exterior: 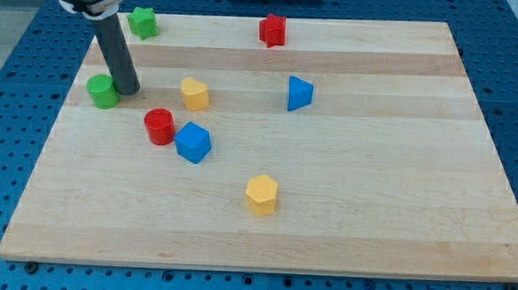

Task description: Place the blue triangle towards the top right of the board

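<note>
The blue triangle (300, 93) sits on the wooden board (371, 213), a little right of centre in the upper half. My tip (128, 91) is at the view's left, touching or just right of a green cylinder (103, 91). The tip is far left of the blue triangle, with a yellow heart-shaped block (194, 94) between them.
A green star block (142, 22) lies at the top left and a red star block (272, 29) at the top centre. A red cylinder (159, 126) and a blue cube (192, 142) sit side by side left of centre. A yellow hexagon (262, 195) lies lower centre.
</note>
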Robot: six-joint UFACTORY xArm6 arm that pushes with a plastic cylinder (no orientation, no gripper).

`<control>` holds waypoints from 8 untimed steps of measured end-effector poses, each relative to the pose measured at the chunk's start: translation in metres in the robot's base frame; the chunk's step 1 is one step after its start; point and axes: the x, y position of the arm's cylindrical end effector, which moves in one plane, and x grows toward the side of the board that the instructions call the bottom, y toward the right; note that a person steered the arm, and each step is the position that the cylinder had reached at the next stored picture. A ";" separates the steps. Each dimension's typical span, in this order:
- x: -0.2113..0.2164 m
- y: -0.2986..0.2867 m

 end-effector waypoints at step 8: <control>-0.009 0.263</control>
